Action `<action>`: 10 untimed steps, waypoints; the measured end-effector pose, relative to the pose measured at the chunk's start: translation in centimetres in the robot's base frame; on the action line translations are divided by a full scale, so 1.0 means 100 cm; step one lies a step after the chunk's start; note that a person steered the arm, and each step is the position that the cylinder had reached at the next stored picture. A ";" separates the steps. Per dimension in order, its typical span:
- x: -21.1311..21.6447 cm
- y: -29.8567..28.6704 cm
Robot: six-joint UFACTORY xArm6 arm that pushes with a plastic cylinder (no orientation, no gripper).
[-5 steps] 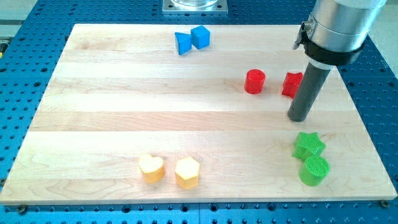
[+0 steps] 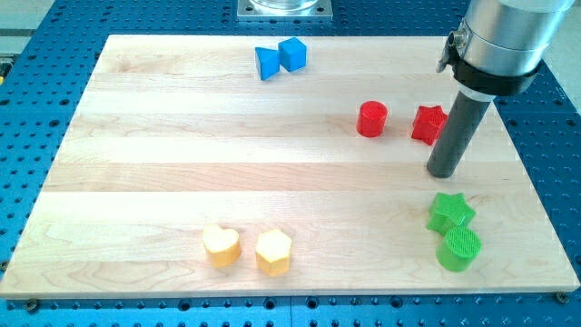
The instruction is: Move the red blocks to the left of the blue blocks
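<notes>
On the wooden bench (image 2: 182, 163), 2 red blocks sit at the view's right: a red cylinder (image 2: 371, 119) and a red star (image 2: 428, 123) partly hidden by the rod. The arm carries no claw; my tip (image 2: 442, 173) rests just below that star, above 2 green blocks, a green star (image 2: 450, 212) and a green cylinder (image 2: 458, 248). 2 blue blocks, a blue triangular block (image 2: 268, 63) and a blue cube (image 2: 292, 54), touch at the top. 2 yellow blocks, a yellow heart (image 2: 221, 246) and a yellow hexagon (image 2: 273, 252), lie at the bottom.
</notes>
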State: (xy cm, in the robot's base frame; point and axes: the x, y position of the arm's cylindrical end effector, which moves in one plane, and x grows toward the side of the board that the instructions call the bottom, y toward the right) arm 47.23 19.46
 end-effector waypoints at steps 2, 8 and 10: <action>-0.018 0.062; -0.135 -0.068; -0.163 -0.124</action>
State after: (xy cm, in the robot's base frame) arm 30.94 7.10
